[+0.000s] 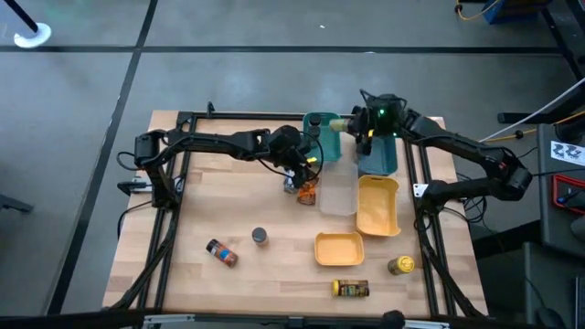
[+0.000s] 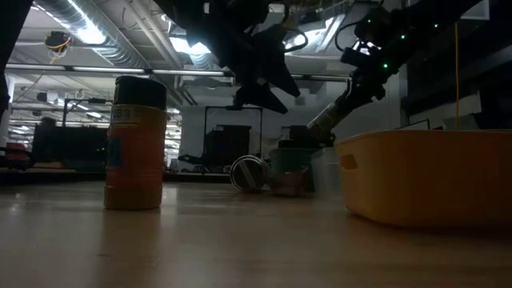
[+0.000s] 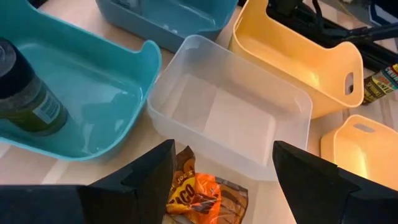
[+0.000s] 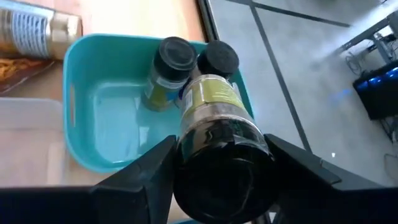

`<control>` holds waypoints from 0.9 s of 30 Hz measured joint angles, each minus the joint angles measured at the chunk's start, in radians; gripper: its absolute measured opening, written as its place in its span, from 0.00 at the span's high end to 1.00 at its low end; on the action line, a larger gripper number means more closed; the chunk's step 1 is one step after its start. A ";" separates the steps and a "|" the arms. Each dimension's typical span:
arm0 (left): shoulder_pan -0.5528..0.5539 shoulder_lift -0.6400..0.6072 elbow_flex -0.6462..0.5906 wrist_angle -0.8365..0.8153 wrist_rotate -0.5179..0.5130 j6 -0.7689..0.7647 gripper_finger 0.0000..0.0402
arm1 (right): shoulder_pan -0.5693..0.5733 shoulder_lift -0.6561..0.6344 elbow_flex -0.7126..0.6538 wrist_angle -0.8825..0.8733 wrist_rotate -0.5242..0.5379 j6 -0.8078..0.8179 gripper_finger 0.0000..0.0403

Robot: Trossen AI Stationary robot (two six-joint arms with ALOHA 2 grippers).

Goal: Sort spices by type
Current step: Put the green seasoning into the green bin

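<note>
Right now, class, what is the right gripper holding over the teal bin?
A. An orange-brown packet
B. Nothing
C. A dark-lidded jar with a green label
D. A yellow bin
C: in the right wrist view, the right gripper clasps a green-labelled jar above the teal bin, where two other jars already stand.

- Pale wood grain is shown across the table (image 1: pixel 274 265).
- Glossy moulded plastic is seen in the teal bin (image 3: pixel 112 99).
- Frosted plastic forms the clear bin (image 3: pixel 230 112).
- A crinkled, shiny wrapper covers the packet (image 3: pixel 202 199).
</note>
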 joint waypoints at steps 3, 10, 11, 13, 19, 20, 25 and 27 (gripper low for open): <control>0.000 0.000 0.000 0.020 -0.001 0.000 0.37 | -0.021 0.018 0.000 0.035 -0.023 0.009 0.45; 0.000 0.000 0.000 0.047 -0.001 0.002 0.37 | -0.027 0.140 0.047 0.002 0.019 0.006 0.45; 0.000 0.000 0.000 0.047 -0.001 0.004 0.37 | -0.027 0.159 0.066 -0.005 0.027 0.005 0.45; 0.000 0.000 0.000 0.047 -0.001 0.019 0.37 | -0.027 0.195 0.110 -0.028 0.030 0.005 0.45; 0.000 0.000 0.000 0.044 -0.001 0.047 0.37 | -0.027 0.311 0.275 -0.201 0.050 0.004 0.45; 0.000 0.000 0.000 0.041 -0.001 0.050 0.37 | -0.027 0.328 0.302 -0.229 0.047 0.004 0.45; 0.000 0.000 0.000 0.031 0.000 0.055 0.37 | -0.026 0.406 0.389 -0.320 0.050 -0.014 0.45; 0.000 0.000 0.000 0.031 -0.001 0.056 0.37 | -0.026 0.431 0.402 -0.324 0.050 -0.021 0.45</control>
